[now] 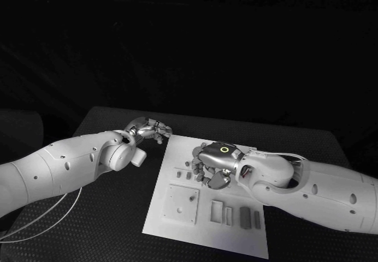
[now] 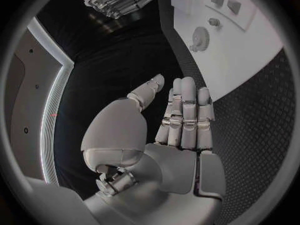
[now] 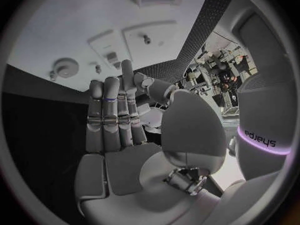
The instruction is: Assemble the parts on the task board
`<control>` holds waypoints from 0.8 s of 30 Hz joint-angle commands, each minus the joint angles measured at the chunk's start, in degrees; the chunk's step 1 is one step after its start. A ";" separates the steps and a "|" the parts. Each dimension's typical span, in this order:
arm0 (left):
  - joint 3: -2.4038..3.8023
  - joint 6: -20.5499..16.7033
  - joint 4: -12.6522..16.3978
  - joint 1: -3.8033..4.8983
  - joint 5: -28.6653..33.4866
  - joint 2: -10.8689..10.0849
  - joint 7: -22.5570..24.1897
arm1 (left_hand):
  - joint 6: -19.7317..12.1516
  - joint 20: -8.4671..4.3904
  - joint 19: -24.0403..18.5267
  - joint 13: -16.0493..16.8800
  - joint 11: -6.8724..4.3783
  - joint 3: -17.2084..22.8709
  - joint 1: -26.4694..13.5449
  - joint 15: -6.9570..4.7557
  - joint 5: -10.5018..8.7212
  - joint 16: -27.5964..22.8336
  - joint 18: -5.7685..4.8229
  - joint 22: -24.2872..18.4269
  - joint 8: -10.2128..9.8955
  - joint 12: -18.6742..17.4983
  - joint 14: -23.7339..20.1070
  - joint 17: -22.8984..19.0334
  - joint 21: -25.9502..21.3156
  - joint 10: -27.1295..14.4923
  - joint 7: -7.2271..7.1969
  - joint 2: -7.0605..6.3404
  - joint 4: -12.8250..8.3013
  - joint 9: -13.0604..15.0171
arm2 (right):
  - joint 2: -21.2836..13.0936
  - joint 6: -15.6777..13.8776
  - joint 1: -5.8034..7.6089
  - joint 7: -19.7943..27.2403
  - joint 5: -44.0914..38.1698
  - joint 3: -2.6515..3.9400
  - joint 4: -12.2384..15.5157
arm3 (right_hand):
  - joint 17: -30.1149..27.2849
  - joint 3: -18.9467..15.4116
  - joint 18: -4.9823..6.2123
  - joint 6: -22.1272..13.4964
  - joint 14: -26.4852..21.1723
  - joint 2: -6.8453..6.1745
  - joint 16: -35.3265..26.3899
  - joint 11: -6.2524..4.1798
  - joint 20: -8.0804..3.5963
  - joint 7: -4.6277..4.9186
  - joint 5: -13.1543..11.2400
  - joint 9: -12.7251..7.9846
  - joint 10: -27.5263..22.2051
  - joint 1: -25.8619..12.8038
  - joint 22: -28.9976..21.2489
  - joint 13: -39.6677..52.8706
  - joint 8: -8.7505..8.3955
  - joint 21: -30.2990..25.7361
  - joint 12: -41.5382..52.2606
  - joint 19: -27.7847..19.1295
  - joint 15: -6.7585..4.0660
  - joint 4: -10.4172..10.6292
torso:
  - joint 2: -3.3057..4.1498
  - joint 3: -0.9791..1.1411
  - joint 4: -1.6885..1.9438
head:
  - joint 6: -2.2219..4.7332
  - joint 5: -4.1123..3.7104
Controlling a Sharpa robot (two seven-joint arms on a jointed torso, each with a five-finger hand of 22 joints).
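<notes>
Over white task board (image 1: 206,218), right hand (image 1: 214,166) part closed (empty, fingers bent).

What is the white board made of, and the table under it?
The task board looks like smooth, matte white plastic, though painted metal is possible; it shows an even, dull surface. The table seems covered in black textured rubber or woven mat: a fine grid pattern shows.

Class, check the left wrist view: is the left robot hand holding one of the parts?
No. The left robot hand holds nothing, its fingers straight, over the black table beside the task board.
</notes>
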 commanded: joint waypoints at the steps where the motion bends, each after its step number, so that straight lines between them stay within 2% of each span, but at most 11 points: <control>1: 0.03 0.45 -0.29 0.06 0.33 0.54 0.39 | -0.56 -2.52 0.40 0.10 0.21 0.08 -0.20 -0.05 -0.19 -0.28 -0.63 0.08 0.32 -0.22 0.34 0.06 -0.26 -0.25 0.02 0.04 0.26 -0.06 | 2.18 0.78 -0.12 -0.17 -2.06 -0.49 -0.43 | 0.08 -0.33 1.73 0.30 -0.11 1.79 0.37 -0.43 -0.09 0.18 0.39 0.07 0.73 1.31 1.05 2.03 0.10 0.24 0.51 0.33 -0.34 0.03 | 0.04 -0.06 0.11 | 0.04 0.65; 5: 0.03 0.47 -0.48 0.07 0.34 0.84 0.35 | -0.56 -2.52 0.40 0.10 0.20 0.10 -0.19 -0.05 -0.18 -0.29 -0.63 0.09 0.33 -0.22 0.34 0.07 -0.26 -0.25 0.02 0.05 0.26 -0.06 | 4.62 0.96 -1.07 -0.12 -2.76 -1.09 -1.10 | 0.12 -0.36 1.73 0.27 -0.13 1.86 0.37 -0.43 -0.10 0.19 0.39 0.08 0.73 1.35 1.04 2.04 0.08 0.25 0.48 0.33 -0.35 -0.03 | 0.05 -0.09 0.15 | -0.10 1.35; 8: 0.04 0.51 -0.50 0.08 0.34 1.05 0.36 | -0.56 -2.52 0.40 0.11 0.20 0.10 -0.18 -0.05 -0.18 -0.30 -0.63 0.09 0.33 -0.22 0.34 0.08 -0.28 -0.24 0.02 0.05 0.27 -0.06 | 6.31 1.11 -2.02 0.02 -3.07 -1.52 -1.36 | 0.15 -0.39 1.73 0.23 -0.15 1.94 0.38 -0.43 -0.12 0.20 0.39 0.10 0.71 1.40 1.03 2.05 0.05 0.28 0.45 0.34 -0.37 -0.09 | 0.03 -0.14 0.10 | -0.32 2.21; 10: 0.04 0.55 -0.51 0.08 0.34 1.23 0.35 | -0.56 -2.52 0.40 0.11 0.20 0.11 -0.17 -0.05 -0.18 -0.30 -0.63 0.10 0.34 -0.21 0.34 0.08 -0.28 -0.24 0.02 0.05 0.28 -0.07 | 7.29 1.33 -2.87 0.02 -3.25 -1.71 -1.52 | 0.17 -0.40 1.73 0.22 -0.16 1.98 0.38 -0.43 -0.13 0.21 0.40 0.10 0.71 1.42 1.02 2.06 0.04 0.28 0.43 0.34 -0.38 -0.13 | 0.04 -0.09 0.11 | -0.41 2.55; 14: 0.04 0.71 -0.46 0.09 0.34 1.44 0.29 | -0.57 -2.52 0.40 0.12 0.20 0.11 -0.16 -0.05 -0.18 -0.30 -0.63 0.10 0.34 -0.21 0.35 0.09 -0.29 -0.23 0.02 0.05 0.29 -0.07 | 8.90 1.66 -3.88 0.10 -4.05 -2.27 -2.39 | 0.20 -0.44 1.73 0.20 -0.18 2.03 0.39 -0.42 -0.14 0.22 0.39 0.12 0.70 1.43 1.02 2.06 0.02 0.30 0.41 0.35 -0.39 -0.19 | 0.06 -0.09 0.15 | -0.43 2.70; 19: 0.04 0.83 -0.42 0.09 0.34 1.64 0.28 | -0.57 -2.52 0.40 0.13 0.20 0.12 -0.15 -0.05 -0.18 -0.31 -0.63 0.11 0.35 -0.21 0.35 0.10 -0.31 -0.23 0.02 0.05 0.30 -0.07 | 9.96 2.11 -5.05 0.21 -4.86 -3.39 -3.40 | 0.23 -0.48 1.73 0.18 -0.19 2.11 0.40 -0.42 -0.15 0.22 0.40 0.14 0.70 1.44 1.01 2.08 0.00 0.32 0.38 0.35 -0.40 -0.27 | 0.07 -0.02 0.14 | -0.76 3.19; 24: 0.04 0.90 -0.41 0.09 0.34 1.73 0.27 | -0.58 -2.51 0.40 0.13 0.20 0.13 -0.14 -0.05 -0.17 -0.32 -0.63 0.11 0.35 -0.22 0.35 0.11 -0.33 -0.24 0.02 0.05 0.31 -0.08 | 10.65 2.20 -5.94 0.44 -5.02 -3.84 -3.93 | 0.26 -0.52 1.73 0.17 -0.20 2.18 0.41 -0.42 -0.15 0.23 0.40 0.16 0.71 1.43 1.01 2.09 -0.01 0.34 0.36 0.35 -0.41 -0.35 | 0.09 0.00 0.04 | -1.10 3.83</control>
